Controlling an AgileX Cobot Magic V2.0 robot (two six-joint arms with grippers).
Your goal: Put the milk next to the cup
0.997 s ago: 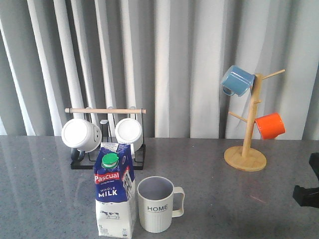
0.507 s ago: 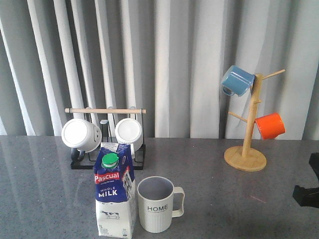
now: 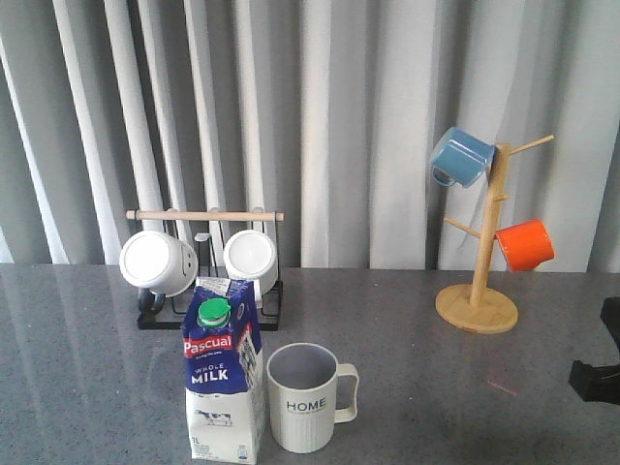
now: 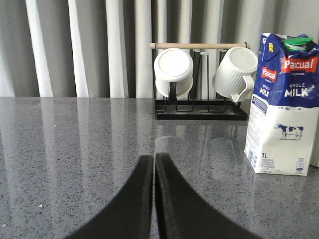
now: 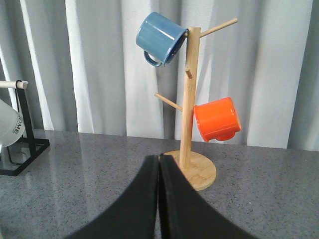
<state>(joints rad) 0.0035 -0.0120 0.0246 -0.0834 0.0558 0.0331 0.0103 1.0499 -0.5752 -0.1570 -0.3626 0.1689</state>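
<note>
A carton of Pascual whole milk [image 3: 225, 373] stands upright near the front edge of the grey stone-look table [image 3: 455, 387], left of the table's middle, its green cap [image 3: 213, 312] uppermost and its red label facing forward. Just beside it on the right, with at most a sliver of gap, sits the off-white ribbed cup [image 3: 305, 397] lettered "HOME", open side up, grey inside, its handle [image 3: 347, 392] turned to the right, away from the carton. The carton rises well above the cup's rim.

Behind the pair, toward the table's back edge, a black wire rack [image 3: 208, 291] with a wooden top bar [image 3: 205, 215] holds two white mugs [image 3: 158, 263] on their sides, bottoms facing forward. At the back right of the table a wooden mug tree [image 3: 484, 242] on a round base carries a blue mug [image 3: 460, 156] high on its left side and an orange mug [image 3: 524, 244] lower on its right.

The left gripper [image 4: 154, 164] hovers low over bare tabletop, its two dark fingers pressed together with nothing between them, well apart from the carton, which appears in the left wrist view with the rack behind it. The right gripper [image 5: 159, 167] is likewise clenched on nothing, its fingers meeting in a thin seam, pointed toward the mug tree's base. In the front view only a dark piece of the right arm [image 3: 601, 373] shows at the table's right edge.
</note>
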